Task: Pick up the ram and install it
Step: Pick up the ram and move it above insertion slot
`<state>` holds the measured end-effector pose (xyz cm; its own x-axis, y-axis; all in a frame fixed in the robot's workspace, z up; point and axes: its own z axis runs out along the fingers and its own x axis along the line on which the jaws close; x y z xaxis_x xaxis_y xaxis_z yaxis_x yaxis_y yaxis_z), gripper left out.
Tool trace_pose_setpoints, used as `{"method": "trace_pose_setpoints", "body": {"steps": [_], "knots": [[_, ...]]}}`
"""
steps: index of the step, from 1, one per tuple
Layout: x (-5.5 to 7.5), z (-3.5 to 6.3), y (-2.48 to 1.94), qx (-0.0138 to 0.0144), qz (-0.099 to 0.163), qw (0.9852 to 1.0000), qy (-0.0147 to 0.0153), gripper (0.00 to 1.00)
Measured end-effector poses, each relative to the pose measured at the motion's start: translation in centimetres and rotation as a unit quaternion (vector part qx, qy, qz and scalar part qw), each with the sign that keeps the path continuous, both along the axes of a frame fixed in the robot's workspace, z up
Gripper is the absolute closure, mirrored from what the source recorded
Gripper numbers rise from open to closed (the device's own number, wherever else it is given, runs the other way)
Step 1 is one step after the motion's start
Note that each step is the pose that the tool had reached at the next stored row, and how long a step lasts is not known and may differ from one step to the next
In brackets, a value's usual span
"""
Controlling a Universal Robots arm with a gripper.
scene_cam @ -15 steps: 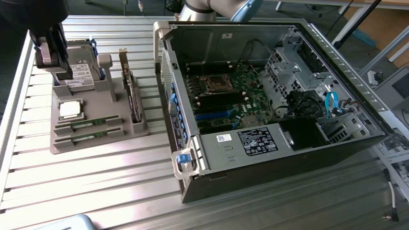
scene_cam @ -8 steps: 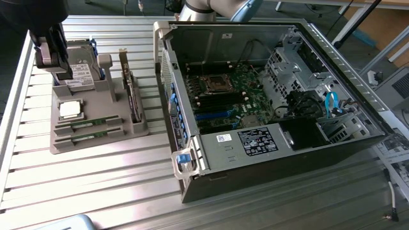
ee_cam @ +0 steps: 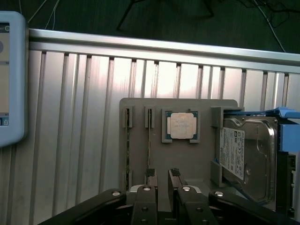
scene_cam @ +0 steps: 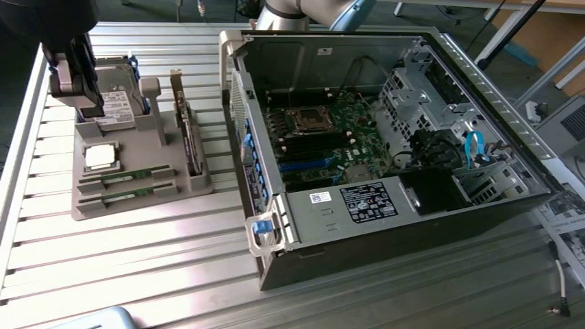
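Tool (ee_cam: 162, 176) open and empty over the grey tray (ee_cam: 138, 117).
Its fingers stand apart with nothing between. The ram (scene_cam: 128, 176) sits on edge in its tray slot, beside a second stick (scene_cam: 126, 195), with the processor (ee_cam: 181, 125) and hard drive (ee_cam: 246, 159) beyond, all on the ribbed surface (scene_cam: 137, 260). To grasp well, I judge, centre the thin edge, which seems slightly off-line, between the fingers and descend straight.

Open computer case (scene_cam: 283, 58) beside tray (ee_cam: 197, 161) with hard drive (ee_cam: 246, 157), processor (ee_cam: 180, 125)
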<state>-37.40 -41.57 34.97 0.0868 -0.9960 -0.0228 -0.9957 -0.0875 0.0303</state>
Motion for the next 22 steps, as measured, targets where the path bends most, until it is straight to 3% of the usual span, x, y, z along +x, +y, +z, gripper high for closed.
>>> {"method": "trace_pose_setpoints", "body": {"steps": [13, 22], "knots": [[-0.03, 0.0, 0.0, 0.0, 0.003, 1.0, -0.0007, 0.76], [-0.17, -0.04, 0.0, 0.0, 0.003, 1.0, -0.007, 0.76]]}}
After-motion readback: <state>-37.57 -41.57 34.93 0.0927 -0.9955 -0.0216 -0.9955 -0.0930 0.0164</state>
